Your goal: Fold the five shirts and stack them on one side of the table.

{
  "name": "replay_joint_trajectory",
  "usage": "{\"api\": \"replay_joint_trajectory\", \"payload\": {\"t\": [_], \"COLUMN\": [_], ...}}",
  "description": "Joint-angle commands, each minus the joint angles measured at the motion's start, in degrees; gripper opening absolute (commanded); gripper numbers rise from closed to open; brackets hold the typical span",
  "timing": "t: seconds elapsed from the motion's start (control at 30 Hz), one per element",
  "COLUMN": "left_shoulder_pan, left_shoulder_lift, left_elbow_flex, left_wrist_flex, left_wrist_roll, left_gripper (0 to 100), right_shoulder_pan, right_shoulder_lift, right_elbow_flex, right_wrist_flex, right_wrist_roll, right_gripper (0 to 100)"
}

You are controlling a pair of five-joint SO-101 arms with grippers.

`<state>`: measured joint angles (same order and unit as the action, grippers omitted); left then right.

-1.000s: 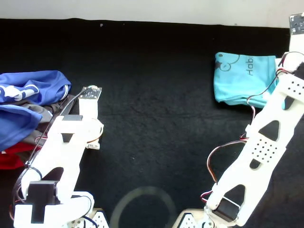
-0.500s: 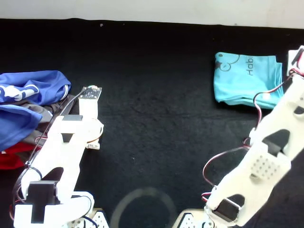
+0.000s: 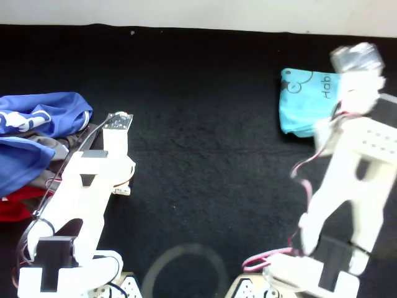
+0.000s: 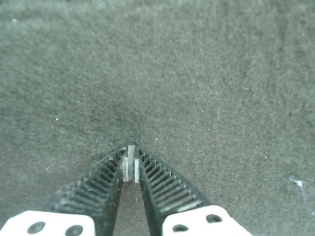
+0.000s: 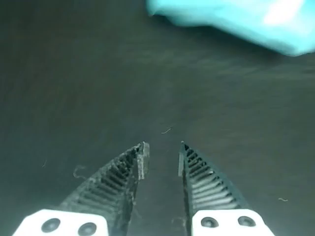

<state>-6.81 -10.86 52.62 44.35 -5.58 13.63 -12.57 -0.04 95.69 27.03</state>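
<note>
Black cloth tabletop (image 3: 205, 93), white wall (image 3: 186, 11) along its far edge. Left gripper (image 4: 130, 164) tips pressed together above the cloth; right gripper (image 5: 162, 160) parted (narrow gap) near folded turquoise shirt (image 5: 236, 19).

Dark lettering (image 3: 327, 87) runs across the folded turquoise shirt (image 3: 301, 108) at the far right, cut off by the shirt's folded far edge; no whole word can be read

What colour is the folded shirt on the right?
The folded shirt is turquoise, clearest in the high view.
</note>
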Motion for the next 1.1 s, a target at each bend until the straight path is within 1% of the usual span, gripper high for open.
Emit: {"api": "replay_joint_trajectory", "payload": {"t": [0.0, 0.17, 0.33, 0.47, 0.57, 0.67, 0.77, 0.9, 0.97, 1.07], "left_shoulder_pan": [-0.66, -0.66, -0.66, -0.66, -0.57, -0.48, -0.48, -0.92, -3.47, -9.63], "left_shoulder_lift": [0.48, 0.48, 0.48, 0.48, 0.48, 0.48, 0.57, 0.04, -0.13, -1.71], "left_elbow_flex": [-0.13, -0.13, -0.13, -0.13, -0.13, -0.13, -0.4, -2.07, -6.64, -18.24], "left_wrist_flex": [-1.41, -1.41, -1.41, -1.41, -1.41, -1.41, -1.41, -0.88, 4.22, 16.35], "left_wrist_roll": [0.35, 0.35, 0.35, 0.35, 0.35, 0.35, 0.26, 0.09, 0.18, 0.26], "left_gripper": [1, 1, 1, 1, 1, 1, 1, 1, 1, 2], "right_shoulder_pan": [-4.62, -5.23, -5.32, -5.05, -5.14, -4.26, -4.18, -4.18, -4.18, -4.26], "right_shoulder_lift": [-11.74, -28.09, -39.87, -44.7, -46.55, -48.22, -50.42, -53.32, -54.99, -57.45], "right_elbow_flex": [24.4, 49.19, 72.31, 85.32, 91.74, 93.41, 93.85, 95.34, 95.96, 97.45], "right_wrist_flex": [-10.95, -28.88, -45.05, -56.48, -63.25, -63.96, -63.96, -63.87, -63.96, -63.96], "right_wrist_roll": [-0.88, -0.88, -0.53, -0.7, -0.79, -1.41, -4.75, -4.84, -4.84, -4.84], "right_gripper": [10.2, 10.2, 10.2, 10.2, 10.2, 10.2, 10.2, 10.2, 10.2, 10.2]}}
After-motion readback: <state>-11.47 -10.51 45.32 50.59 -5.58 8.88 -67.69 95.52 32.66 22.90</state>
